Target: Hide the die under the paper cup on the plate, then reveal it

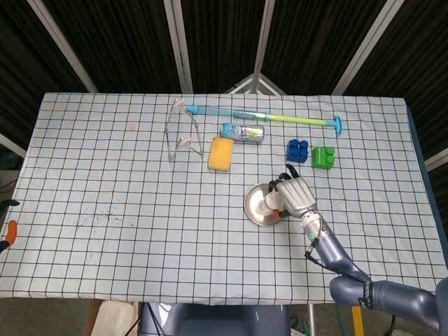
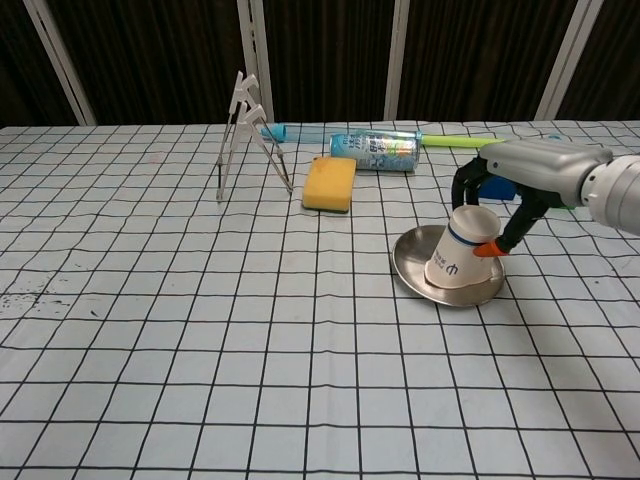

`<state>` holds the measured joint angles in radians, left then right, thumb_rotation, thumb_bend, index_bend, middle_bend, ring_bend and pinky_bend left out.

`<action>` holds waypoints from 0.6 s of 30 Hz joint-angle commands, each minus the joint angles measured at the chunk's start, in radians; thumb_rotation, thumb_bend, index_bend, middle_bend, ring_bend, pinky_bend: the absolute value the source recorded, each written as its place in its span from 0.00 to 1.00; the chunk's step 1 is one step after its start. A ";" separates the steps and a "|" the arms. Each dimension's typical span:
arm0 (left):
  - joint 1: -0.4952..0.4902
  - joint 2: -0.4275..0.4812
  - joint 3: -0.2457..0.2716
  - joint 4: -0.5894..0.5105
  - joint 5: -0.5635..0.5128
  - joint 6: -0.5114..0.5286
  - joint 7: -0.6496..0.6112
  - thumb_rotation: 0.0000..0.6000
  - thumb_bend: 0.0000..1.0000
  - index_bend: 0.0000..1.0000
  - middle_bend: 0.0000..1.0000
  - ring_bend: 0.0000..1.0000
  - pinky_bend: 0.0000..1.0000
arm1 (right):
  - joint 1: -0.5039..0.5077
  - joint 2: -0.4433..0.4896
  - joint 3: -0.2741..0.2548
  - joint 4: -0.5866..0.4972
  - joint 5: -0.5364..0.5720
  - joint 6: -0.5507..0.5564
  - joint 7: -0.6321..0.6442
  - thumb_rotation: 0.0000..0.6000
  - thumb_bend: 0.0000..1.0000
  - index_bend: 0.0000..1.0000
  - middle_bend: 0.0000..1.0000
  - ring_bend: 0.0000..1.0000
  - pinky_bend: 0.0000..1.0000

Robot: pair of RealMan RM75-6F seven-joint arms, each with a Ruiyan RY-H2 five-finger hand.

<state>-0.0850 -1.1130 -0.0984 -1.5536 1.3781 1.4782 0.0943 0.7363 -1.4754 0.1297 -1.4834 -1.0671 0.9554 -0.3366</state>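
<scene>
Our right hand [image 2: 492,205] holds the upturned paper cup [image 2: 463,250], tilted on the plate [image 2: 412,262]. The die stays hidden; we keep sliding the cup and plate.

The right hand [image 1: 294,195] is showing a pale silver-grey shell with dark fingers [image 2: 466,180] and one orange fingertip [image 2: 487,250]. The right arm [image 1: 334,253] behind it is wearing smooth blue-grey casing, with a small green light at the wrist, thin black cabling alongside, and a dark band near the elbow.
</scene>
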 commanded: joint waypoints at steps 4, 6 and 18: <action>0.002 0.001 0.001 -0.002 0.003 0.005 -0.002 1.00 0.70 0.32 0.00 0.00 0.12 | -0.007 0.005 -0.019 -0.058 -0.042 0.001 0.004 1.00 0.34 0.53 0.50 0.25 0.00; 0.002 0.002 0.000 -0.002 0.004 0.006 -0.004 1.00 0.70 0.32 0.00 0.00 0.12 | -0.003 -0.001 -0.017 -0.064 -0.046 -0.002 0.004 1.00 0.34 0.53 0.50 0.25 0.00; 0.002 0.007 -0.002 0.005 0.004 0.004 -0.027 1.00 0.70 0.32 0.00 0.00 0.12 | 0.047 -0.076 0.025 -0.032 -0.036 -0.041 0.003 1.00 0.34 0.54 0.50 0.25 0.00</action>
<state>-0.0826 -1.1058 -0.1004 -1.5487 1.3821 1.4826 0.0669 0.7784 -1.5456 0.1495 -1.5210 -1.1062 0.9184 -0.3350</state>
